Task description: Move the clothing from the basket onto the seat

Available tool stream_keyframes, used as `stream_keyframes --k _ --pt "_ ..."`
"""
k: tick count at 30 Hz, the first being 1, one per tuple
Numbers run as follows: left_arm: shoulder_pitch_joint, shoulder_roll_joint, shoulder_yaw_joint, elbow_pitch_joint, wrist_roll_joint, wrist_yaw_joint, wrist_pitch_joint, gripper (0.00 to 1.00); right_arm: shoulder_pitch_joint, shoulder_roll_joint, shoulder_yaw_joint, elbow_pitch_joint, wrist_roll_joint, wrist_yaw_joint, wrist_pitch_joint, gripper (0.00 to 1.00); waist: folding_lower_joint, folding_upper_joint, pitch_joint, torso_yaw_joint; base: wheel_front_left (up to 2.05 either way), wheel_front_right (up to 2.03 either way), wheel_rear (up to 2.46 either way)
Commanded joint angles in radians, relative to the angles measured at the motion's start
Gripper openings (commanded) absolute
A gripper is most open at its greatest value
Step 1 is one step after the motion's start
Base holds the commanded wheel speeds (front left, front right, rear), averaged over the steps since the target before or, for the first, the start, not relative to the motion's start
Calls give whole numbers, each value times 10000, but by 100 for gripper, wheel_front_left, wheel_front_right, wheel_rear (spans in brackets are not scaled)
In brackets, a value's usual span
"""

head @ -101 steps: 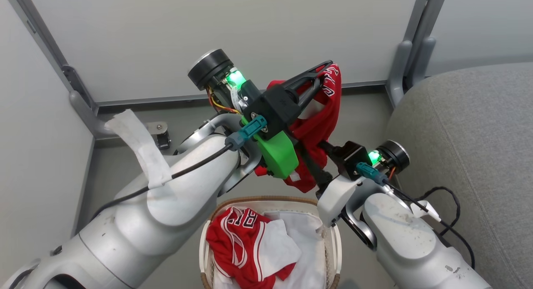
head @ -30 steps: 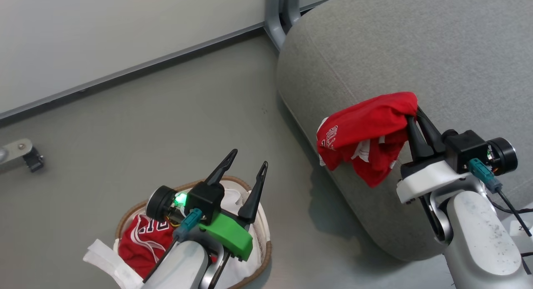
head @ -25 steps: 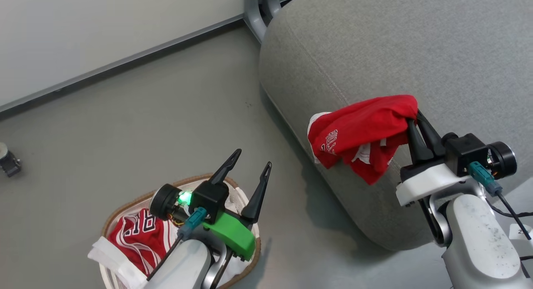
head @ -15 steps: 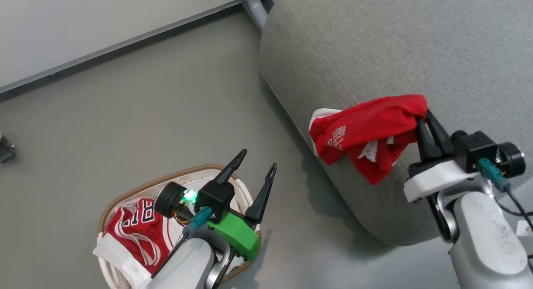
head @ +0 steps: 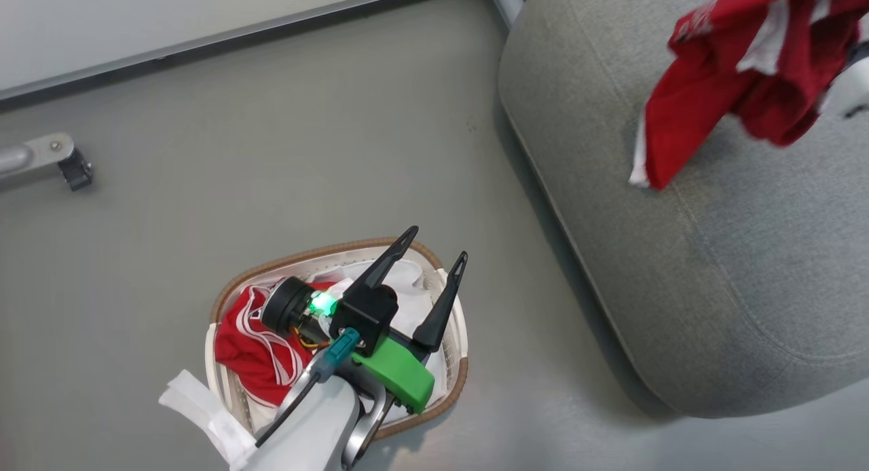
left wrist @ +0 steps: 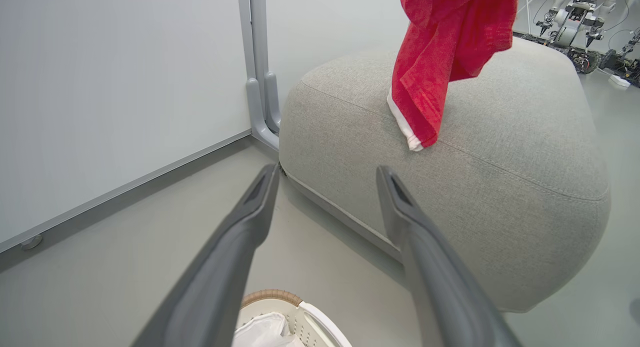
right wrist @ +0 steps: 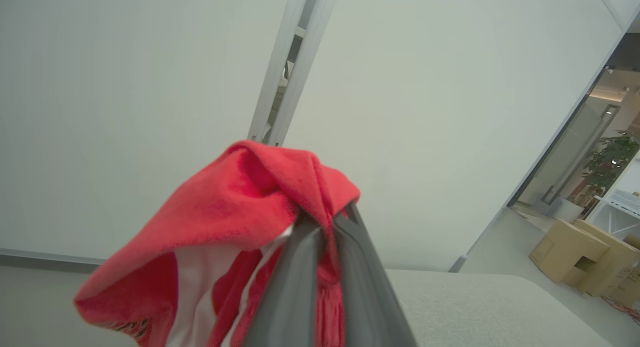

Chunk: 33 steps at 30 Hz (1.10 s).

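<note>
So the right pincer (right wrist: 326, 220) is clamped on a red jersey (head: 706, 84) dangling over the seat (head: 733, 288) at 2 o'clock. The left pincer (head: 436, 243) hangs wide open above the basket (head: 299, 257) at 7, another jersey (head: 244, 355) inside.

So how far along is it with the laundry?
Done: nothing that I can see delivered; no jersey lies released on the grey sofa yet. In hand: one red jersey hangs from the shut right jaws over the sofa. Left: release it, then fetch the other red jersey from the laundry basket, where the open left jaws hover.
</note>
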Motion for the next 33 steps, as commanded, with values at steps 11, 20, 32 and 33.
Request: stream_keyframes --k 11,20,32,33 --pt "-973 -5 -343 -487 514 -44 -5 100 -2394 -2950 -1326 971 263 -10 1173 0 0 0 1901 1995 0 0 0" --pt "-1545 -18 -561 -672 746 -22 21 100 -1509 -2755 -2740 2773 61 -10 884 0 0 0 3038 2291 0 0 0" --pt "-1874 48 -778 -467 801 -28 21 100 -1209 -1046 -3111 4778 -1033 -10 -329 100 0 0 3288 1916 0 0 0" --pt "-1885 79 -746 -456 775 -7 20 100 -1196 -902 -3093 4787 -1056 -10 -390 100 0 0 3249 1896 0 0 0"
